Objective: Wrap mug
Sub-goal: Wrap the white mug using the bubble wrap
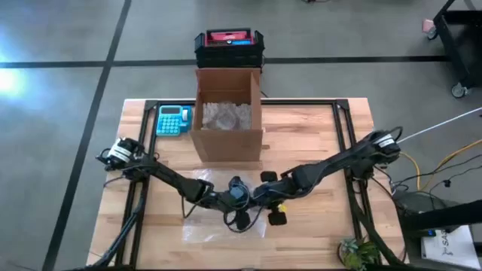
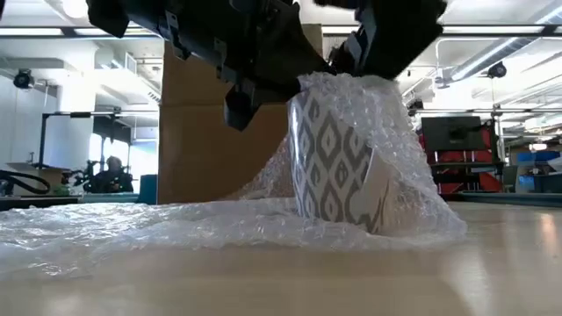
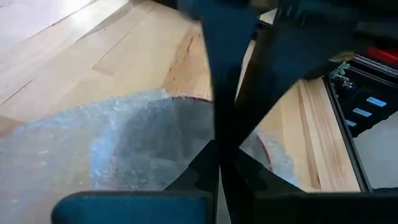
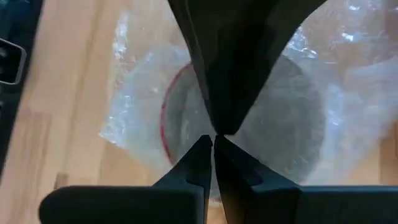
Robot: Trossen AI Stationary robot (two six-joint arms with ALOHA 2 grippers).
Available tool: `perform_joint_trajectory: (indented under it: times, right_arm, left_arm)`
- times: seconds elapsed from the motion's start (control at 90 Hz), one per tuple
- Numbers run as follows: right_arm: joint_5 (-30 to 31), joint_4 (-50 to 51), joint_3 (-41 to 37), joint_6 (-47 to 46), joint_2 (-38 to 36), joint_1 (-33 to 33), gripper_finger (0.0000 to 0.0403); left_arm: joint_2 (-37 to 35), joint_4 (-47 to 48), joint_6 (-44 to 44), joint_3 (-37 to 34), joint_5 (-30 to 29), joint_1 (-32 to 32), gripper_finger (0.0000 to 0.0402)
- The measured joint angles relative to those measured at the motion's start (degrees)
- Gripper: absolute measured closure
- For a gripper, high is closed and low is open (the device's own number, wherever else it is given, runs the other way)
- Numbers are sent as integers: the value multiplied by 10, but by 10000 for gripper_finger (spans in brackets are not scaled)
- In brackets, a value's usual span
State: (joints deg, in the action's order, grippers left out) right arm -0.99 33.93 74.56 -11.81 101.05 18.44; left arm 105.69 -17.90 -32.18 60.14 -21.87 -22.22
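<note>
1. The mug [image 2: 338, 167] stood upright on the bubble wrap [image 2: 132, 224], in front of the cardboard box [image 1: 226, 113].
2. The left gripper [image 3: 221, 168] was pressed together on wrap above the mug.
3. The right gripper [image 4: 212, 146] was likewise pinched together over the mug.

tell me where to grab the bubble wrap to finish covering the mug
Take the loose edge of the bubble wrap lying flat on the table beside the mug, coming from above. It is free there, while the part over the upright mug is already draped.
</note>
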Motion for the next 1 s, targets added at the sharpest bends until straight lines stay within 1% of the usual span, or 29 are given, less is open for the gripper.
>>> perform_joint_trajectory:
  times: [0.144, 0.222, 0.322, 0.411, 0.489, 0.611, 0.689, 0.767, 0.889, 0.944, 1.0]
  right_arm:
    - [14, -21, 1, 20, 38, -13, 395]
    - [15, -32, 1, 26, 52, -17, 395]
    - [20, -38, 1, 33, 56, -18, 395]
    - [22, -5, 6, 35, 45, -18, 395]
    - [23, 11, 25, 35, 31, -18, 395]
    - [24, 49, 52, 38, -11, -18, 395]
    - [29, 97, 63, 49, -29, -19, 395]
    - [72, 136, 67, 55, -54, -21, 395]
    - [196, 180, 51, 64, -79, -35, 395]
    - [215, 179, 33, 67, -80, -44, 395]
    - [209, 161, 12, 66, -79, -52, 394]
  left_arm:
    - [-7, 8, -1, -2, 1, 0, 402]
    - [-23, 21, -4, -3, 18, 0, 402]
    - [-48, 43, -12, -1, 19, -3, 402]
    - [-53, 45, -18, 1, 18, -4, 402]
    - [-30, 44, -24, -1, 21, 1, 401]
    - [-8, 30, -34, 1, 19, 4, 401]
    - [-4, 28, -35, 2, 21, 4, 402]
    - [-4, 28, -35, 2, 25, 4, 401]
    - [-9, 27, -29, 1, 29, 4, 401]
    - [-11, 22, -25, 0, 29, 4, 402]
    - [-11, 14, -19, -1, 30, 4, 402]
